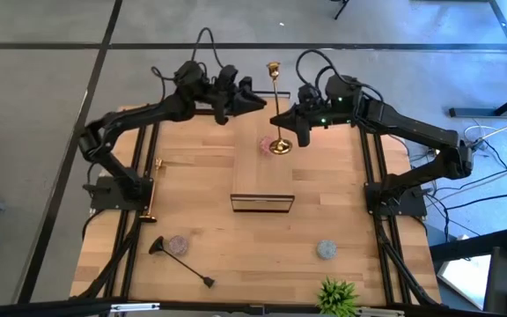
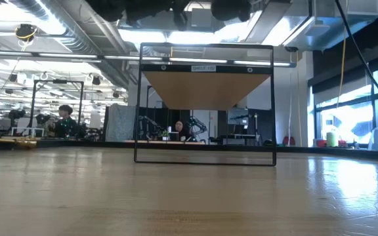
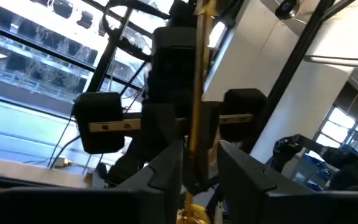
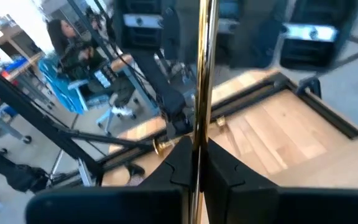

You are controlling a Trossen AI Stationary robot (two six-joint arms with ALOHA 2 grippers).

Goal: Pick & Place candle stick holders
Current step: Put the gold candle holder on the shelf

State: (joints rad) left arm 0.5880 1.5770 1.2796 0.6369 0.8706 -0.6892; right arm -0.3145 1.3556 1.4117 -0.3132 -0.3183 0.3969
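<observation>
A gold candlestick (image 1: 277,106) stands upright at the table's far middle, its flared base (image 1: 279,147) next to a pink disc (image 1: 266,143). My right gripper (image 1: 290,117) is shut on its stem. My left gripper (image 1: 260,102) is open, and its fingers (image 3: 166,171) stand just to the left of the same stem (image 3: 195,124) without clearly touching it. A black candlestick (image 1: 183,261) lies on its side at the near left. A second gold candlestick (image 1: 152,189) seems to lie along the table's left edge; it also shows in the low view (image 2: 12,140). My right gripper pinches the gold candlestick's stem (image 4: 199,134) between its two fingers, about halfway up. The fingers come level from the table's right side and lie across the stem. The candlestick stays upright; I cannot tell whether its base rests on the table.
A small open-framed stand (image 1: 262,202) sits at the table's middle and fills the low view (image 2: 205,105). Grey discs lie at the near left (image 1: 178,244) and near right (image 1: 326,249). A green plant (image 1: 337,295) stands at the near edge. People sit in the room beyond.
</observation>
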